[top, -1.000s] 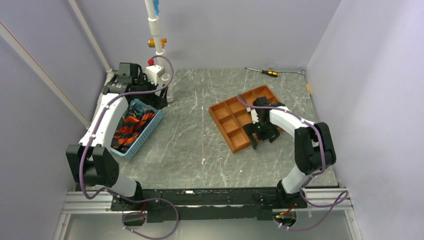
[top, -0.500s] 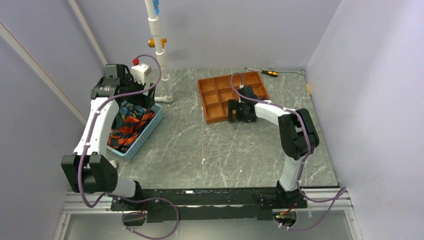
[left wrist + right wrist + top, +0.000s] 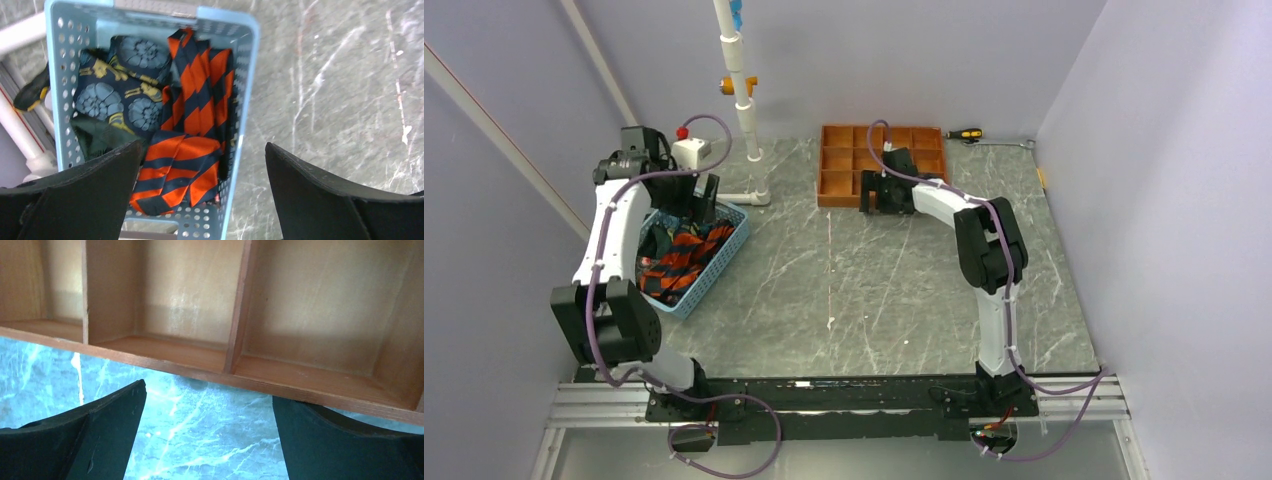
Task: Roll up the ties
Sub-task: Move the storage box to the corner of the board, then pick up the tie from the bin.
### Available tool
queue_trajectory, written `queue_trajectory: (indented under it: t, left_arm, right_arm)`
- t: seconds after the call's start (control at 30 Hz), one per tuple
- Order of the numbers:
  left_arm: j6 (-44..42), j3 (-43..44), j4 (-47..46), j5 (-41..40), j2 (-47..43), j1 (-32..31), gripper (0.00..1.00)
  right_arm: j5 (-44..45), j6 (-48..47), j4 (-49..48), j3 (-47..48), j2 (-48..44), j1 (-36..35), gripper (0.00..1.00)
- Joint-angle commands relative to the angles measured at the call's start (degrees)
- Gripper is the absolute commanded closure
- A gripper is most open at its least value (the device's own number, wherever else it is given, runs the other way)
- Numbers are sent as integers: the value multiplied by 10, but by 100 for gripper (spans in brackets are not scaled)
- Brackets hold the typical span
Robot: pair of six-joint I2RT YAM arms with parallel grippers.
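Left tool (image 3: pixel 202 147) hangs over the blue basket (image 3: pixel 57 90) w/ fingers spread wide, nothing in them. The basket sits at approx 9 o'clock on the table (image 3: pixel 874 290) in the top view, and all the ties are in it, none out on the table yet, so rolling hasn't begun. From the left wrist cam the striped tie (image 3: pixel 197 100), orange and navy bands, lies on top, directly below and btwn the two fingertips. Its long axis runs roughly 12 to 6 in that view and it's doubled over itself toward the 6 end. The fingers open along 9 to 3, i.e. across the tie's width, so a straight drop looks like it'd pinch the folded part w/o any wrist turn. The floral tie (image 3: pixel 127 95), navy w/ grey-blue rosettes, lies at approx 10 o'clock from the tool, partly under the striped one. A dark green cloth (image 3: pixel 95 137) at 9 is too bunched to say if it's a tie. Right tool (image 3: pixel 207 392) is also spread and empty, at the near wall of the wooden tray (image 3: pixel 160 357) up at 12 o'clock on the table. Can't tell if it touches the wood. It's well apart from the basket, so the left arm is clearly the nearer one for the pick. Main risk: snagging both ties, or the basket's 3 o'clock wall.
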State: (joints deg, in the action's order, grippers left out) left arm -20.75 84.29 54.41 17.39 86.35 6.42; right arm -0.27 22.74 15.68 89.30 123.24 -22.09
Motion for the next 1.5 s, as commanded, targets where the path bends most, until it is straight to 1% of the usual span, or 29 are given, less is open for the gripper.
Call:
queue_trajectory:
  t: [0.0,0.1,0.17,0.27,0.33,0.43,0.53,0.73,0.83,0.87,0.9,0.97,1.0,1.03,1.07,1.1,1.13,1.27,1.33,1.4,1.47]
  left_arm:
    - [-61,49,72,18,42,60,1]
    - [-116,49,100,5,58,96,1]
    - [-139,26,104,3,60,121,1]
    - [-174,-28,92,-14,62,140,1]
    - [-201,-61,74,-19,63,140,1]
    - [-212,-88,52,-30,86,136,1]
    - [-223,-111,36,-45,105,136,7]
    - [-244,-163,18,-54,105,130,16]
    - [-244,-185,-1,-69,118,123,16]
    - [-244,-190,-10,-72,122,123,19]
    - [-242,-191,-19,-74,125,123,28]
    - [-232,-180,-22,-78,125,123,51]
    - [-227,-168,-15,-73,121,123,60]
    - [-222,-153,-6,-71,114,123,68]
    - [-214,-139,4,-68,105,123,73]
    - [-209,-123,15,-64,94,123,76]
    - [-198,-105,27,-63,85,123,77]
    - [-171,-38,69,-57,55,123,77]
    - [-167,-15,73,-57,40,123,80]
    - [-160,2,71,-60,31,124,91]
    - [-149,21,65,-60,30,125,98]
  right_arm:
    - [-75,-81,-49,-11,-48,8,2]
    - [-149,-149,-5,-48,-107,7,1]
    - [-171,-178,24,-73,-149,8,0]
    - [-180,-203,57,-105,-201,9,0]
    - [-182,-205,69,-126,-231,10,0]
    - [-178,-201,90,-144,-263,13,0]
    - [-169,-205,111,-142,-278,23,0]
    - [-155,-215,123,-145,-286,52,0]
    - [-158,-215,126,-140,-281,67,0]
    - [-159,-216,127,-138,-279,71,0]
    - [-159,-217,128,-138,-278,73,0]
    - [-161,-222,131,-133,-275,76,0]
    - [-161,-222,134,-131,-274,77,0]
    - [-160,-222,137,-129,-274,78,0]
    - [-160,-222,138,-128,-275,78,0]
    - [-160,-222,138,-129,-277,79,0]
    - [-160,-222,138,-130,-279,79,0]
    - [-162,-230,138,-136,-287,79,0]
    - [-162,-241,137,-140,-290,79,0]
    - [-163,-242,138,-142,-290,79,1]
    - [-166,-244,138,-142,-289,79,1]
